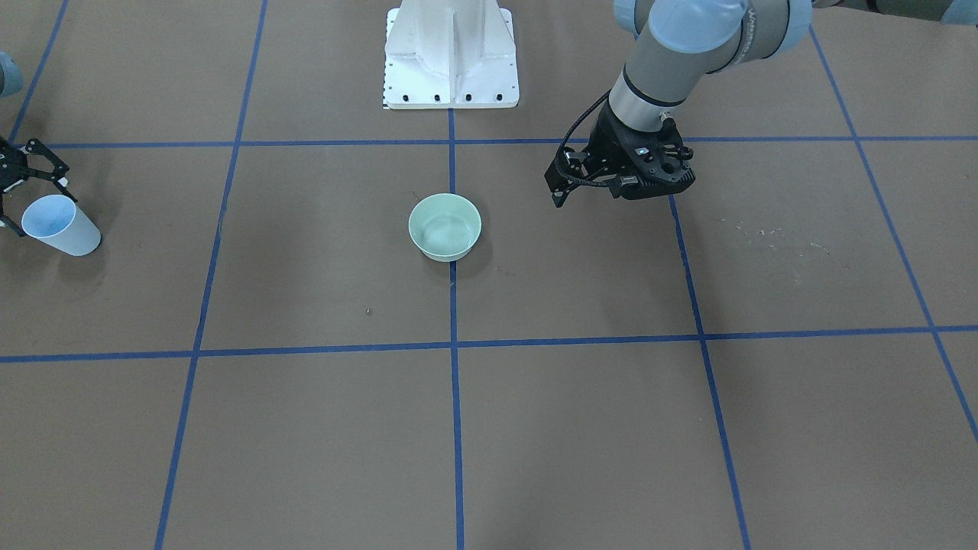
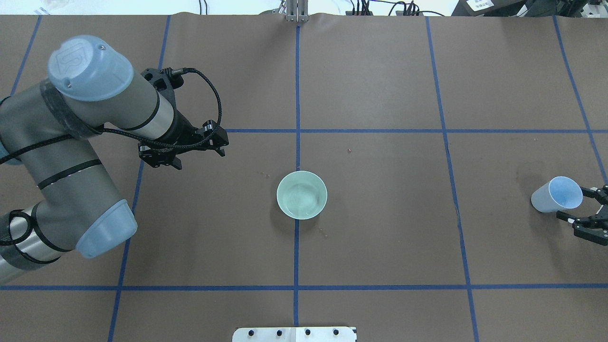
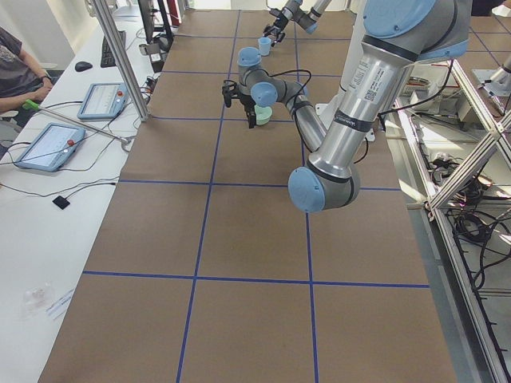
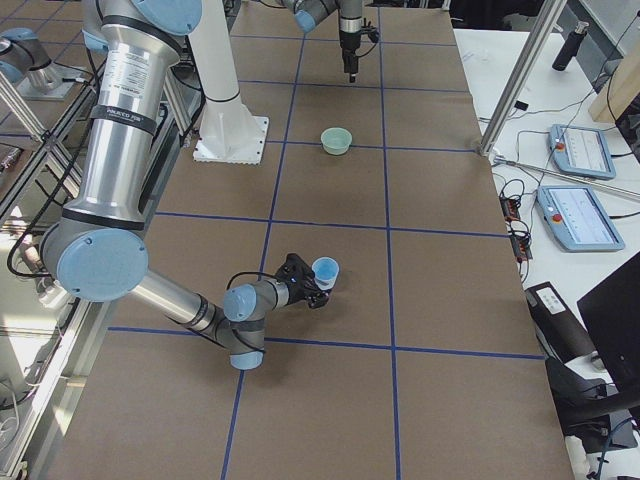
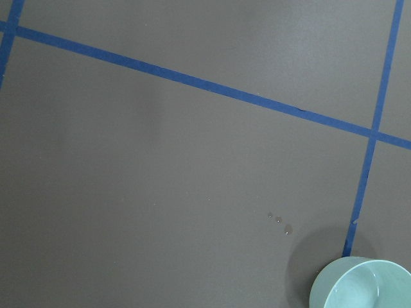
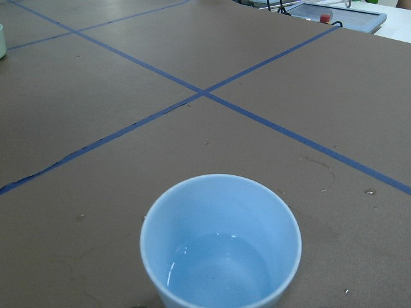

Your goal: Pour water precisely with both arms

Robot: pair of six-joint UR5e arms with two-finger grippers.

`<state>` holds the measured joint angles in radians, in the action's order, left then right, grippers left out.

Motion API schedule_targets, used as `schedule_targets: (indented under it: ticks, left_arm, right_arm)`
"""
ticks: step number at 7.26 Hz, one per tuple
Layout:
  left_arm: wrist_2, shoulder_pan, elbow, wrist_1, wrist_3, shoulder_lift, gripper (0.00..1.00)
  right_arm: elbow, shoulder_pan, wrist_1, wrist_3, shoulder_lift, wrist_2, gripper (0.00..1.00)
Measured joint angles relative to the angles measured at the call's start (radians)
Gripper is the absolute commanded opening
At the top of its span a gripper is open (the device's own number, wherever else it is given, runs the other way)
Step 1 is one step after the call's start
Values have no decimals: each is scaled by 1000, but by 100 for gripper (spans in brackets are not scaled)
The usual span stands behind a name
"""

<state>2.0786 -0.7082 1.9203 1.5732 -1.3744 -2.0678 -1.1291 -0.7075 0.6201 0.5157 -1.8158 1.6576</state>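
While water [image 6: 218,264] is sitting in the blue cup [image 2: 551,197], the right tool [image 2: 573,203] is standing wide around it; the green bowl [image 2: 301,195], well apart, looks empty, suggesting pouring is yet to come. The gap of the left tool [image 2: 222,145] is unclear.

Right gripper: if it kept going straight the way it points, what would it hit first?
The light blue cup, directly ahead with a little water in it; the open right gripper is close beside its rim.
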Motion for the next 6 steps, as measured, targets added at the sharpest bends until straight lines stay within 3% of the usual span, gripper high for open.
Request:
schedule_targets:
  ticks: [6]
  left_arm:
    - [0, -5, 2, -11, 1, -3, 100]
  right_arm:
    - [4, 16, 6, 6, 15, -19, 91]
